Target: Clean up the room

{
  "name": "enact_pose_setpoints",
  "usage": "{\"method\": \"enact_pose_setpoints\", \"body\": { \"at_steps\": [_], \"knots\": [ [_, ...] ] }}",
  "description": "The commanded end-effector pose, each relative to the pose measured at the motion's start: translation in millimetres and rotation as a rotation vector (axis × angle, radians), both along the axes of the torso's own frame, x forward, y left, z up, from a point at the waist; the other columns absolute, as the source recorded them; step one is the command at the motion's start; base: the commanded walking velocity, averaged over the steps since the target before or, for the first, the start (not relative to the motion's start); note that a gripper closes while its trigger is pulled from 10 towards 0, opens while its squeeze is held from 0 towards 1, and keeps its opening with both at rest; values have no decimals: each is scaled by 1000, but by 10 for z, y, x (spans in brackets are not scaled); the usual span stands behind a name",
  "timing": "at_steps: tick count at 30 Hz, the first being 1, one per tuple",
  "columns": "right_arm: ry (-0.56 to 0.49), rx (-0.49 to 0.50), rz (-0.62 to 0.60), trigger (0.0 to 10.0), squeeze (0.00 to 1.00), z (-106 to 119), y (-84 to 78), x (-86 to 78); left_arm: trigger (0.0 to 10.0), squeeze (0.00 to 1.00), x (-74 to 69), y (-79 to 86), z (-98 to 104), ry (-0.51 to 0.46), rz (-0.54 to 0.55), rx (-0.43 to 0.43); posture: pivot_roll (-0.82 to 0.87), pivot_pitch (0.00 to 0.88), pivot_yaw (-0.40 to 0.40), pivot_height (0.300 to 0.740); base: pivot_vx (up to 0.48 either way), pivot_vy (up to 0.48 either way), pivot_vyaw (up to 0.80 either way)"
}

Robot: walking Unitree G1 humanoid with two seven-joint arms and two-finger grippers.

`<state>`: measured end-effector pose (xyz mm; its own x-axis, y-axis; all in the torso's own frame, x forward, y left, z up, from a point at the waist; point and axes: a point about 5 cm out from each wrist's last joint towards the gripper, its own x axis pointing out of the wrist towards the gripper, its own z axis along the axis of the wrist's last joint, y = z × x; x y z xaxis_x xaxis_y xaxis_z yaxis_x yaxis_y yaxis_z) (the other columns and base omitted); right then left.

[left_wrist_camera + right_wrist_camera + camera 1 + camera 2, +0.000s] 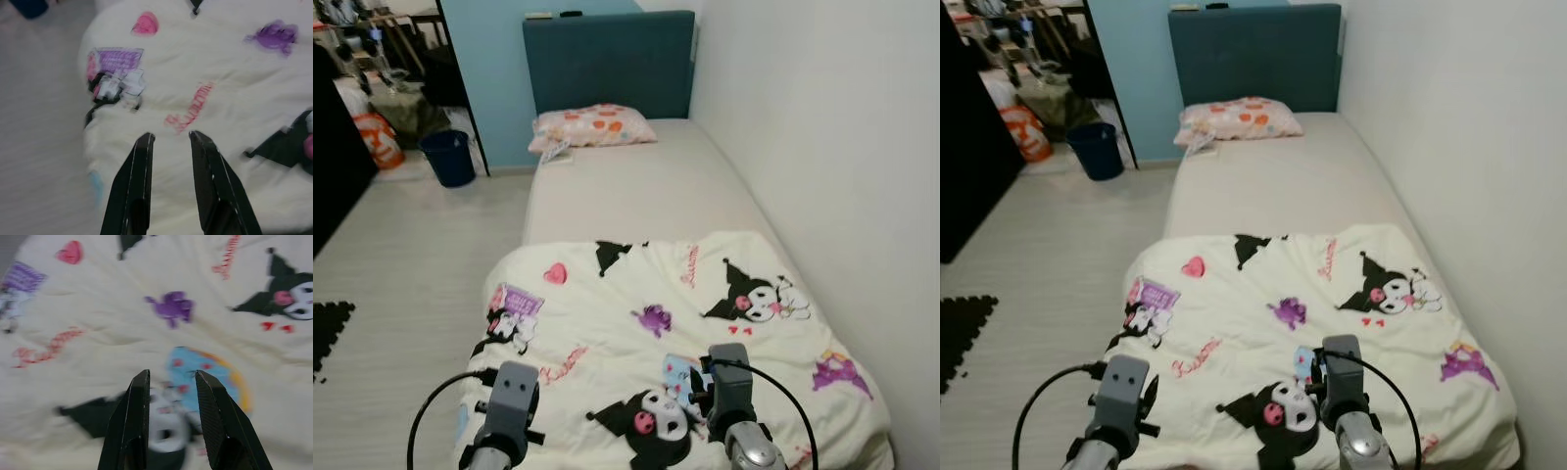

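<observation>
A cream blanket (675, 323) printed with black cartoon figures, hearts and pink lettering covers the near half of the bed (636, 186). Its far edge lies about halfway up the mattress. A pink patterned pillow (592, 125) rests against the teal headboard (607, 61). My left gripper (168, 139) hovers open above the blanket's near left part, close to its edge. My right gripper (171, 379) hovers open above the black-and-white figure near the blanket's front middle. Nothing is between either pair of fingers. Both wrists (514, 392) show at the bottom of the head views.
A white wall (822, 147) runs along the bed's right side. Pale floor (411, 264) lies to the left, with a dark blue bin (447, 157), an orange-and-white bag (378, 137) and clutter at the far left. A black foam mat (328, 328) lies at the left edge.
</observation>
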<state>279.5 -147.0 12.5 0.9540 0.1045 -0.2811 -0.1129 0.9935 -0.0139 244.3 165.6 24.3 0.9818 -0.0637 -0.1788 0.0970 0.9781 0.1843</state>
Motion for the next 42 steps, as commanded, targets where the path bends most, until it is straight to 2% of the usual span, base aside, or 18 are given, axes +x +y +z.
{"method": "enact_pose_setpoints", "body": {
  "at_steps": [1, 36, 37, 42],
  "knots": [
    [21, -1, 4, 10000, 0, -48, 8, -35, 10000, 0, -16, 26, -15, 12, 4, 6, -43, 109, 10, 740, 0, 401, 0],
    [30, 20, 23, 10000, 0, -63, 132, -21, 10000, 0, -34, 127, 27, 11, 31, 19, -9, 129, 12, 740, 0, 397, 0],
    [31, 21, 21, 10000, 0, -68, 131, -23, 10000, 0, -37, 127, 43, 9, -1, 91, -7, 129, 14, 740, 0, -296, 0],
    [32, 22, 16, 10000, 0, -72, 123, -25, 10000, 0, -29, 138, 31, 23, 9, 113, -8, 131, 18, 740, 0, -370, 0]
  ]
}}
